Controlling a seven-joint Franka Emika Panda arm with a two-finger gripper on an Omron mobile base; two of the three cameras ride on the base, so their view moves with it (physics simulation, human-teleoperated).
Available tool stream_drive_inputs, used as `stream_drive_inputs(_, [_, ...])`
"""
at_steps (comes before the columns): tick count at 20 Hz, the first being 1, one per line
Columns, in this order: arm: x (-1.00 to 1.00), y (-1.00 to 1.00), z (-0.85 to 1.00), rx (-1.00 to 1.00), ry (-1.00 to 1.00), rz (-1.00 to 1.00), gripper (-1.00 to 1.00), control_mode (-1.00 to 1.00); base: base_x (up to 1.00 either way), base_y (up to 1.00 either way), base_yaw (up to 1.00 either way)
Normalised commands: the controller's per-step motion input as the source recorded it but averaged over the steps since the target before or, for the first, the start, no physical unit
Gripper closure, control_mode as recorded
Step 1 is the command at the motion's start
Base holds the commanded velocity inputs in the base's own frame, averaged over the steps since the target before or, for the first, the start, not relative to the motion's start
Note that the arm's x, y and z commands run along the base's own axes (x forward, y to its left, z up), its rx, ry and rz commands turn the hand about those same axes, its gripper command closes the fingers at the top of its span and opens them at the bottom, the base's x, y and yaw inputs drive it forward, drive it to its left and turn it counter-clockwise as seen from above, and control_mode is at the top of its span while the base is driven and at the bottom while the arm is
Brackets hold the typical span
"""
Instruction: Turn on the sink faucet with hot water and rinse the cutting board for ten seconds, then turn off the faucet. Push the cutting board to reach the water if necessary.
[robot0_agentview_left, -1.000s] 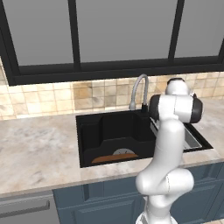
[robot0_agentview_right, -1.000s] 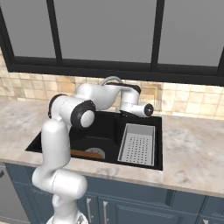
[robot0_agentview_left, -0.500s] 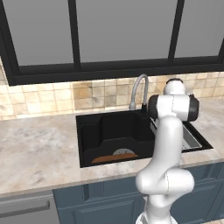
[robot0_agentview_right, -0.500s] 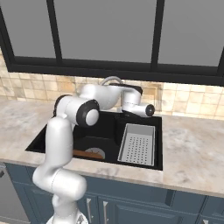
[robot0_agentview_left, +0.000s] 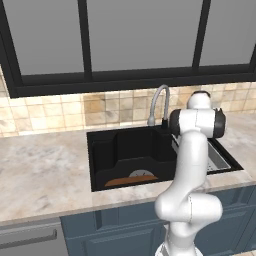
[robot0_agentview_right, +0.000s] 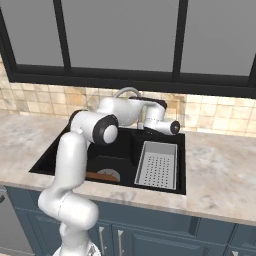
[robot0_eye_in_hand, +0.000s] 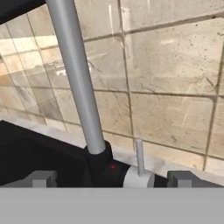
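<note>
Faucet lever lined up, water not yet running

Gripper (robot0_eye_in_hand: 111, 179) hangs wide open, grasping nothing, with the sink faucet (robot0_eye_in_hand: 78, 83) rising just ahead and its small lever handle (robot0_eye_in_hand: 139, 159) standing between the fingertips. Next move, I'd judge: ease in and swing that lever to the hot side. Arm reaches forward over the sink (robot0_agentview_left: 102, 147); cutting board (robot0_agentview_left: 125, 181) lies well below, near the front wall.
</note>
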Motion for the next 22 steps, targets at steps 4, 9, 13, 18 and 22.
stream_drive_inputs(4, [0.0,-0.06,-0.02,0.0,0.0,0.0,-1.0,-1.0,0.0,0.0,0.0])
stream_drive_inputs(9, [0.06,-0.03,-0.05,0.0,0.0,0.0,-1.0,-1.0,0.0,0.0,0.0])
stream_drive_inputs(13, [0.12,-0.02,-0.07,0.0,0.0,0.0,-1.0,-1.0,0.0,0.0,0.0])
stream_drive_inputs(18, [0.18,0.0,-0.06,0.0,0.0,0.0,-1.0,-1.0,0.0,0.0,0.0])
stream_drive_inputs(22, [0.19,0.0,-0.06,0.0,0.0,0.0,-1.0,-1.0,0.0,0.0,0.0])
